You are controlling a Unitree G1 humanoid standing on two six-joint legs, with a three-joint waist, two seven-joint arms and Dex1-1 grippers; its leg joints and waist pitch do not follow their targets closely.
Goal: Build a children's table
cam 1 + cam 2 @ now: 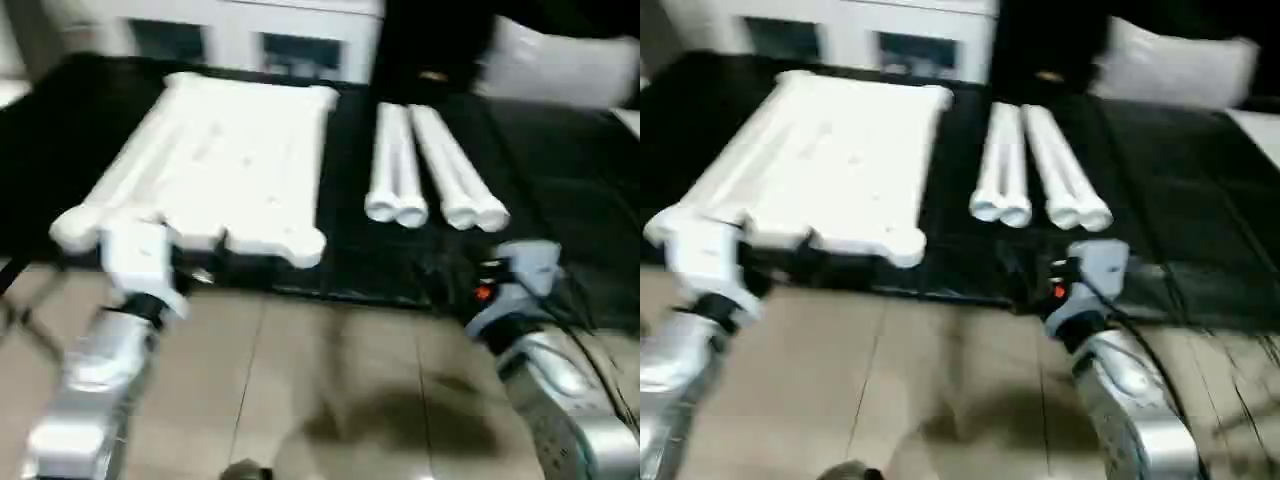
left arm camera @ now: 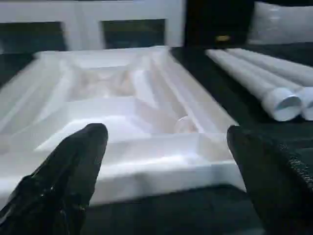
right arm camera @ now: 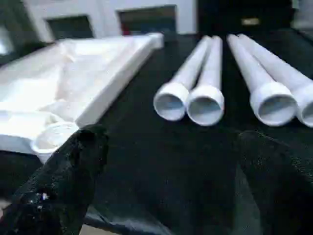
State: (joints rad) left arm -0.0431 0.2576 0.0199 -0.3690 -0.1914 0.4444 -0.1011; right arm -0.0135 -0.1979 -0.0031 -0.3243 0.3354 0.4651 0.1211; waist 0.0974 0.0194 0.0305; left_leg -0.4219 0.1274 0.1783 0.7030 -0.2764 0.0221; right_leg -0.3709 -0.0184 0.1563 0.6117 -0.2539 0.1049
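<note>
White plastic rectangular tabletop (image 1: 225, 160) lies upside down on a black cloth-covered work surface (image 1: 560, 170), ribbed underside facing up, rounded corner sockets at its corners; one near-corner socket (image 3: 54, 137) reads as an open ring in the right wrist view. It sits on the robot's left half of the surface, its near edge close to the surface's front edge. To its right, apart from it, four long round tapered white plastic legs (image 1: 430, 165) lie flat in two touching pairs, a narrow gap between the pairs, hollow wide ends (image 3: 205, 104) pointing toward the robot (all four loose, none fitted into a socket). Left gripper (image 2: 166, 142) hangs just short of the tabletop's near edge, its two black fingers (image 2: 73, 166) spread wide with nothing between them; the tray-like ribbing shows through the gap. Right gripper (image 3: 168, 147) sits at the front edge of the black surface, facing the leg ends and the tabletop's right near corner, fingers (image 3: 73, 161) likewise wide apart and empty, touching neither. Silver forearms reach in from the near side: left forearm (image 1: 95, 370) with a white wrist housing (image 1: 140, 255), right forearm (image 1: 555, 385) with a grey wrist housing (image 1: 520, 275) showing a small red light and trailing black cables. Behind the surface stands a white cabinet with dark glass doors (image 1: 230, 40); a pale cushion-like shape (image 1: 560, 65) lies at the far right. Tan tiled floor (image 1: 330, 380) below the forearms.
</note>
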